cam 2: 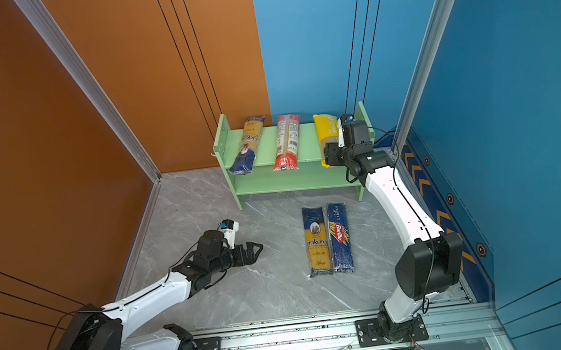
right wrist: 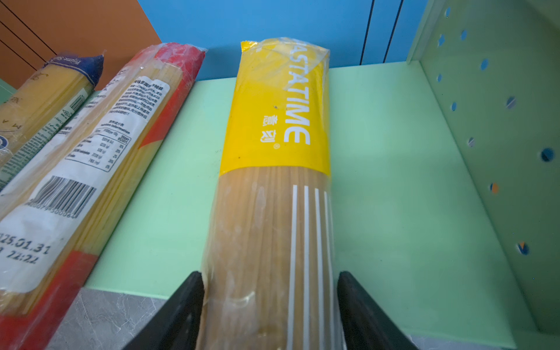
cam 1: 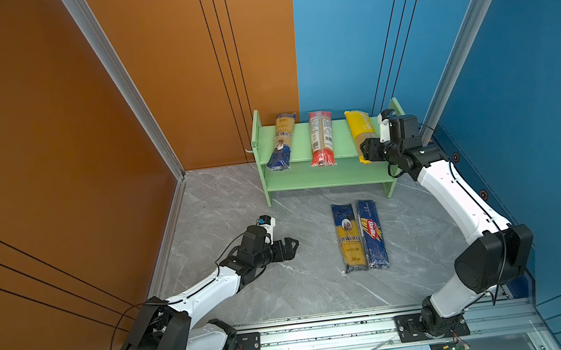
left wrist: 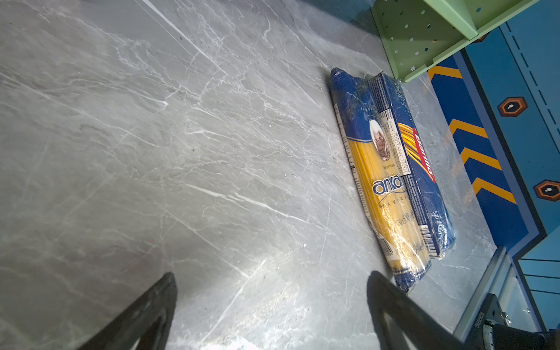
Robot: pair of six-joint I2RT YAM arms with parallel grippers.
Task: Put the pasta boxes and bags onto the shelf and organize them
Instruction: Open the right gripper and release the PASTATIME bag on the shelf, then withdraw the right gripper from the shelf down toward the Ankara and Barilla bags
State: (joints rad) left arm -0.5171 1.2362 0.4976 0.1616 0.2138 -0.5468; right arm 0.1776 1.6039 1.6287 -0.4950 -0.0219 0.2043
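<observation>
Right gripper (right wrist: 269, 274) astride end of yellow bag (right wrist: 274, 142)

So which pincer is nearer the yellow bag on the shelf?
Right. The right pincer straddles the yellow bag on the shelf; the left pincer is over the table, well away.

Count, blue-and-yellow kind: 2, shelf ankara bag (cam 1: 281, 141) plus table ankara bag (cam 1: 349, 238). Count, others: 1 red-ended clear bag (cam 1: 321, 139), 1 yellow bag (cam 1: 360, 127), 1 dark blue Barilla pack (cam 1: 373, 233). Total packs: 5. Also 1 green shelf (cam 1: 322, 178) with 2 tiers; 2 grippers, left gripper (left wrist: 271, 274) plus right gripper (right wrist: 269, 272).
</observation>
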